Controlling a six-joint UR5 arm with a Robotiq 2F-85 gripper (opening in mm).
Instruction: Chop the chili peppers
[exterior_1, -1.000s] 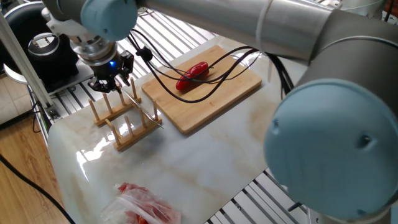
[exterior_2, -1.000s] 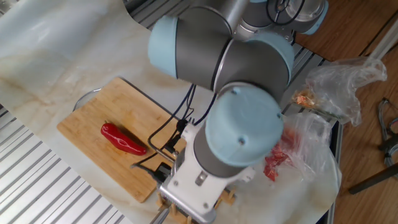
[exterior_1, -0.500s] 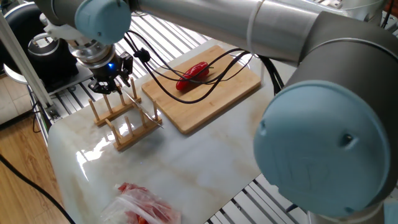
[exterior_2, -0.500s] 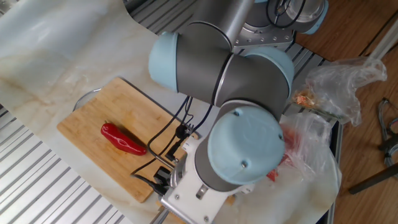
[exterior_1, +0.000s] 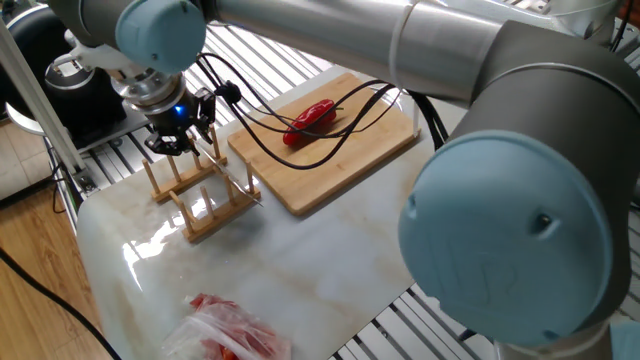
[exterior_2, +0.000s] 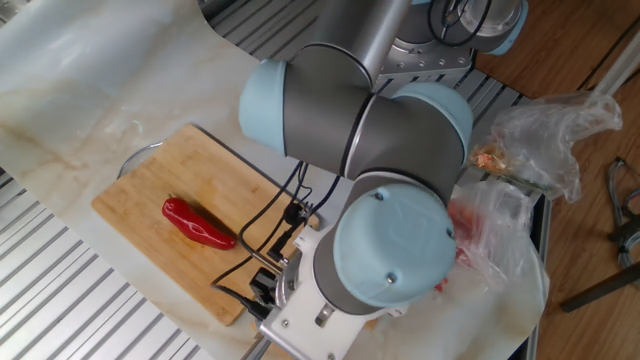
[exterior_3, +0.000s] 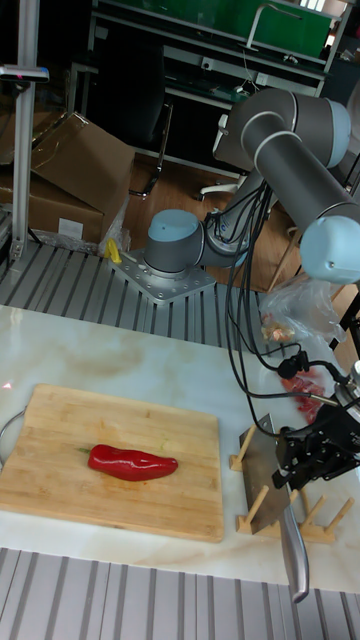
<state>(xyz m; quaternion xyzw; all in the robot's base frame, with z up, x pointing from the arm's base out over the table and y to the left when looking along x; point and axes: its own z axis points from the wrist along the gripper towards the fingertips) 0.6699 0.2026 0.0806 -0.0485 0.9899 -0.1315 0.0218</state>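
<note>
Your gripper (exterior_3: 312, 452) sat over the wooden rack (exterior_1: 200, 195) beside the knife (exterior_3: 292, 540); its jaw state was unclear. The chili pepper (exterior_3: 131, 462) lay whole on the cutting board (exterior_3: 60, 470).

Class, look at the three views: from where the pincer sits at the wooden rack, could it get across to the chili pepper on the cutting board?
Probably yes. The chili pepper lies uncovered on the cutting board, though with the knife and the arm's cables between it and the pincer.

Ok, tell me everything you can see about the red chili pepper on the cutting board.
The glossy bright-red chili pepper is whole and uncut, plump at one end and tapering, with a short dark stem. It lies flat on its side near the middle of the pale wooden cutting board, touched by nothing else.
</note>
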